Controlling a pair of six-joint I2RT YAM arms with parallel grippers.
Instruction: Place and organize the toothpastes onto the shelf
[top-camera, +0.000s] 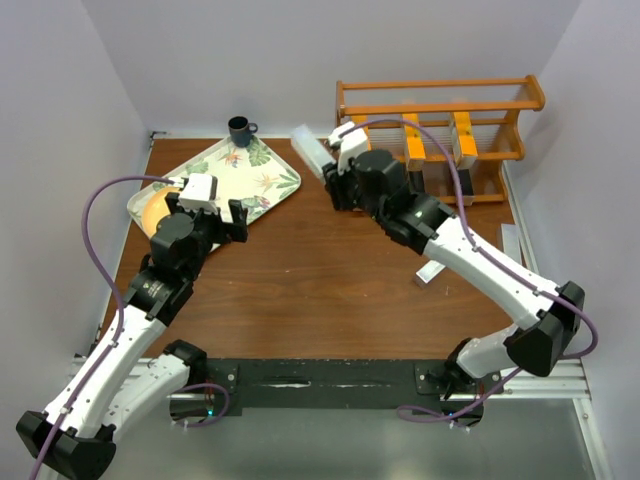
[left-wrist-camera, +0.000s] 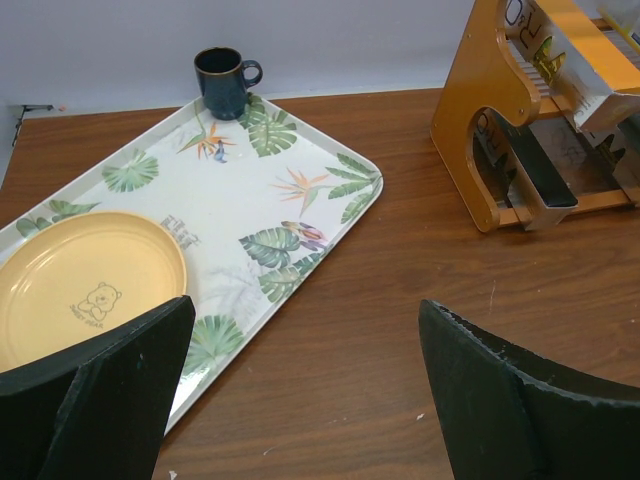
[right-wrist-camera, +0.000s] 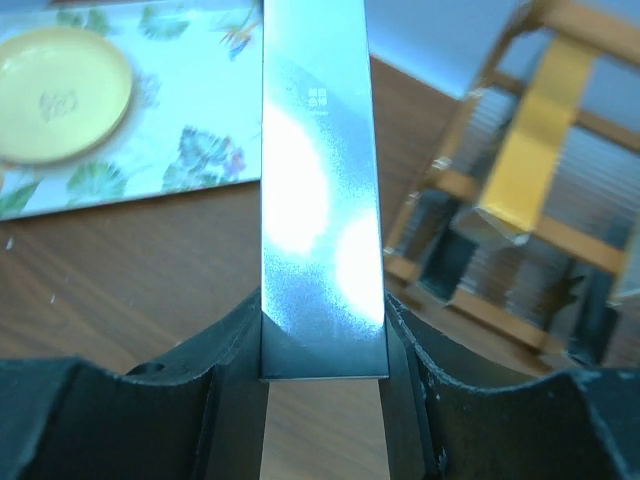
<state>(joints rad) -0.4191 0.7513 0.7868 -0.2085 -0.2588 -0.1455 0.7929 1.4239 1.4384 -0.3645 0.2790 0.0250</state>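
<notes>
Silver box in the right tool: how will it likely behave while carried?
The silver box looks glossy, so it may slip in the right tool. Gripped near one end, its long body could pivot. It looks like thin cardboard, probably light and easily dented.

A leaf-patterned rectangular tray (top-camera: 265, 175), an orange-brown wooden rack (left-wrist-camera: 480, 80) and a silver-grey cardboard box (top-camera: 430, 272) are carried by the brown wooden tabletop (top-camera: 320, 290).
</notes>
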